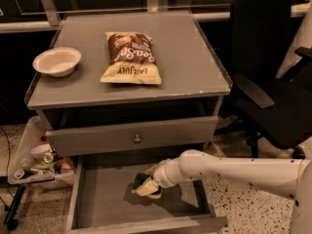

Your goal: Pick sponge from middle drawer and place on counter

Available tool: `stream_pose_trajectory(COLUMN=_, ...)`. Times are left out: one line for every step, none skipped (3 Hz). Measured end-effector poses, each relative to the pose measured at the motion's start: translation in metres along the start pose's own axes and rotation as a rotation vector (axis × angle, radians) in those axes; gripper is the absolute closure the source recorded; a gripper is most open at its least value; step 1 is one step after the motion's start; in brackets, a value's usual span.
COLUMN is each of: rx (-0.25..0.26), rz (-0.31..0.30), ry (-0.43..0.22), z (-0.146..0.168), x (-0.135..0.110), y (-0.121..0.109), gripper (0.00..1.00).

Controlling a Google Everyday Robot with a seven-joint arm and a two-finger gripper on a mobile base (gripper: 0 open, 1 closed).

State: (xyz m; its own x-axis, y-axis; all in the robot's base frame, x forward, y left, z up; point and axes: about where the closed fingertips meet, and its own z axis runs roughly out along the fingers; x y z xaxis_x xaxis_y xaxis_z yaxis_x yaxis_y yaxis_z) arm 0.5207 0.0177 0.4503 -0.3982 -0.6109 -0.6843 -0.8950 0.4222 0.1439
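The middle drawer (100,206) is pulled open, showing its grey floor. My gripper (146,186) reaches into it from the right on the white arm (229,168). It is shut on the sponge (139,180), whose dark green layer shows above a pale yellow edge. The sponge hangs slightly above the drawer floor and casts a shadow below it. The counter (190,62) is the grey cabinet top above.
A brown-and-yellow chip bag (130,57) and a white bowl (57,61) lie on the counter. A closed drawer front with a round knob (137,139) overhangs the open drawer. A black office chair (273,82) stands to the right. A cluttered tray (34,165) sits to the left.
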Motion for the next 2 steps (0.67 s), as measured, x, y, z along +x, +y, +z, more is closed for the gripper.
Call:
stream_pose_trajectory(rx=0.029, rz=0.02, ry=0.026, z=-0.029, x=-0.005, y=0.004, gripper=1.0)
stream_pose_trajectory(rx=0.098, rz=0.062, ry=0.064, z=-0.081, x=-0.012, y=0.012, gripper=1.0)
